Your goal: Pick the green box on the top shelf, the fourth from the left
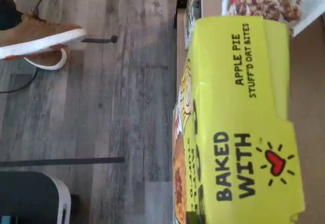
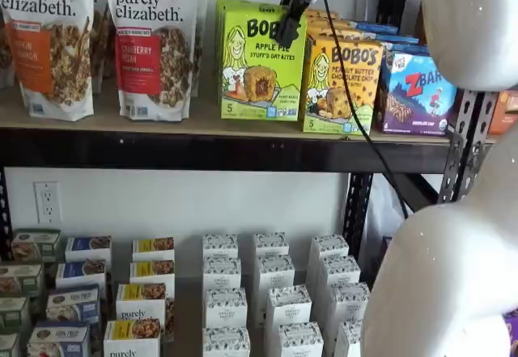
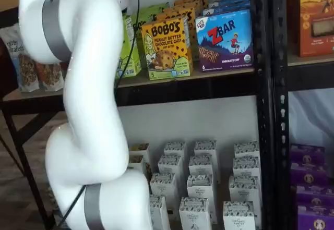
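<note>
— Fingers are hanging right over the green box [image 2: 261, 59], see? The gripper [image 2: 293, 10] is coming in from above, black tips at the box's upper right corner, cable trailing down beside it.

— Is it gripping the box?

— Doesn't look like it. The fingers are apart, and the box's top edge is sitting between them.

— And the box?

— It's standing upright on the top shelf [image 2: 202, 150], front face out, just beside the yellow-orange Bobo's box [image 2: 340, 86], with the blue Zbar box [image 2: 413, 90] beyond that. Granola bags [image 2: 154, 41] are standing on its other side.

— What's the wrist camera getting?

— The box's lime top panel [image 1: 244, 122] is filling most of it, lettering reading "Apple Pie Stuff'd Oat Bites" and "Baked With", grey plank floor [image 1: 101, 107] alongside.
</note>
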Controlling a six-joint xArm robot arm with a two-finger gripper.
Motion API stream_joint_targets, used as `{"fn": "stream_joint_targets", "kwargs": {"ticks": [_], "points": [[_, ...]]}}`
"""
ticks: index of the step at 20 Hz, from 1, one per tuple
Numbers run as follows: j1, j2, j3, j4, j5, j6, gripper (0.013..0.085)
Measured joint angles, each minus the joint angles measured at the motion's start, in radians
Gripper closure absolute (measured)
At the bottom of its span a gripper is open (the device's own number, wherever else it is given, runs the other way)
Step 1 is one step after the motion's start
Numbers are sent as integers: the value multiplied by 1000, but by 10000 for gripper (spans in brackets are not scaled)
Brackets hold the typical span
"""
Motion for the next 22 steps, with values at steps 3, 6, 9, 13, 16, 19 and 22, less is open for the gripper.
{"fn": "stream_joint_targets", "kwargs": {"ticks": [3,6,9,13,16,19,22], "points": [[-6,-19,7,6,13,-1,690],[-14,-41,19,10,29,-3,690],[-21,-61,30,14,39,-7,690],[-35,-86,41,18,61,-14,690],[-43,-97,48,17,72,-20,690],[-52,-111,59,17,77,-28,690],[-65,-129,75,21,81,-38,690]]}}
